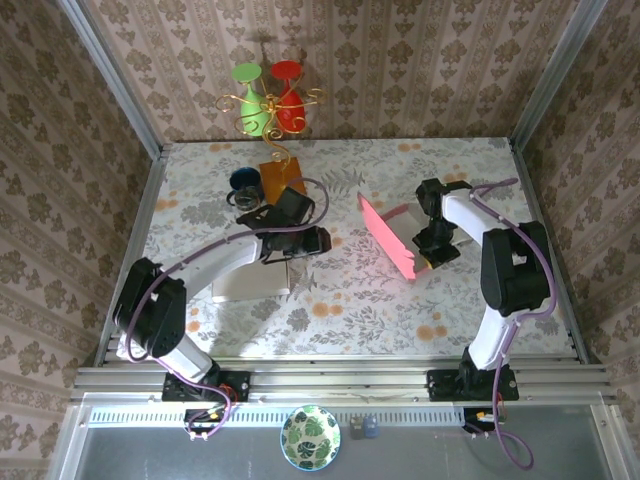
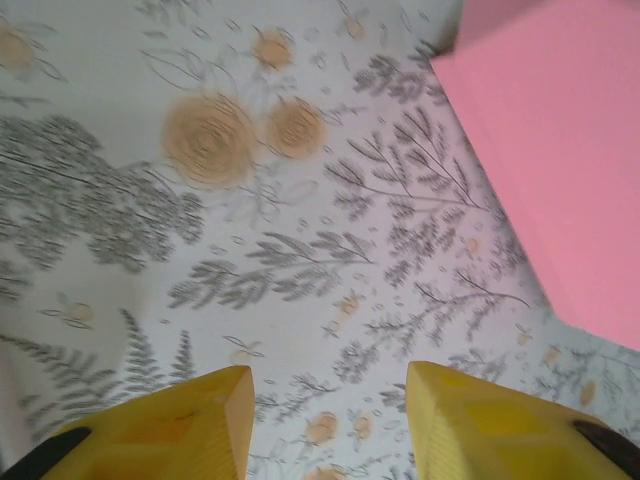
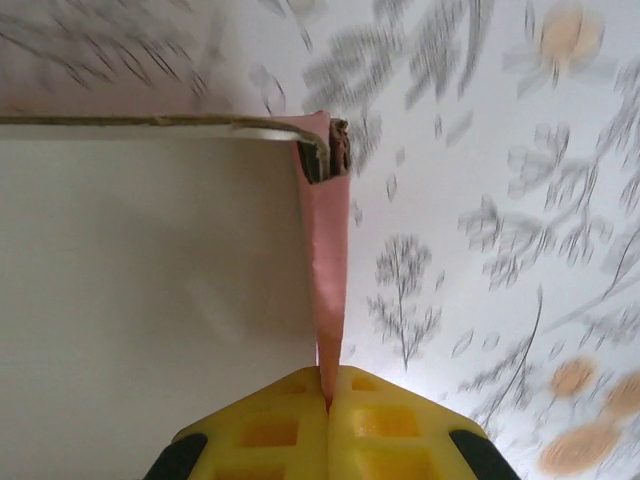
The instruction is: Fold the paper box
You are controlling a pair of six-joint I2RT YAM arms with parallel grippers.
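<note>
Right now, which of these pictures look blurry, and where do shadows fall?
Right wrist view: the floral tablecloth is smeared with motion blur, while the pink box pinched in the right gripper looks crisp. Left wrist view: slightly soft all over. Top view: sharp, with soft shadows beside the left arm.

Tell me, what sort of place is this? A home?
Likely a lab booth dressed like a room: patterned wallpaper, a flowered table with a metal rail along its near edge, and two robot arms bolted there.
</note>
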